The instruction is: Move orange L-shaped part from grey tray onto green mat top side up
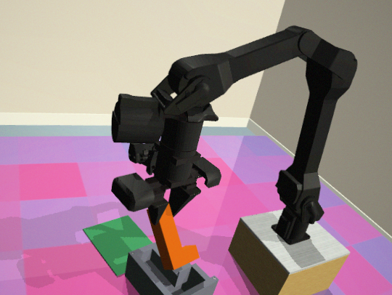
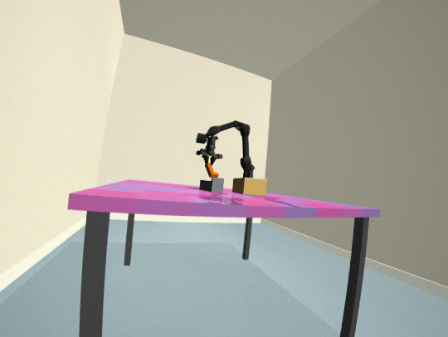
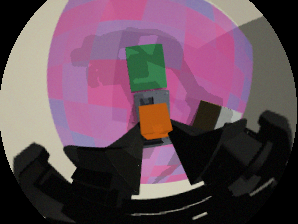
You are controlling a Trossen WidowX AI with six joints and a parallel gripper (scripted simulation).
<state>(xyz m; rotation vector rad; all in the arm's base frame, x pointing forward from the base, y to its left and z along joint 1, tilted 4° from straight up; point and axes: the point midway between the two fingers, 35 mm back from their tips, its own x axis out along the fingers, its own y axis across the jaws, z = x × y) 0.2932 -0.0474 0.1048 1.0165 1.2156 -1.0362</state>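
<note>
The orange L-shaped part [image 1: 169,241] [image 2: 211,170] [image 3: 155,120] hangs steeply tilted, its L-shaped end down. My gripper [image 1: 164,212] [image 2: 210,163] [image 3: 153,123] is shut on its upper end. The part is above the grey tray [image 1: 135,270] [image 2: 217,185] [image 3: 166,98]; the exterior view shows its lower end just over the tray's top. The tray's pocket shows empty beneath it. The green mat [image 1: 117,240] [image 3: 146,67] lies flat on the table right beside the tray, with nothing on it. The inner faces of the fingertips are partly hidden in the wrist view.
The arm's base stands on a wooden block with a metal top [image 1: 261,232] [image 2: 250,187] [image 3: 207,115], to the right of the tray in the top view. The patchwork table [image 1: 51,182] [image 2: 166,203] carries the tray, mat and block. Walls stand behind.
</note>
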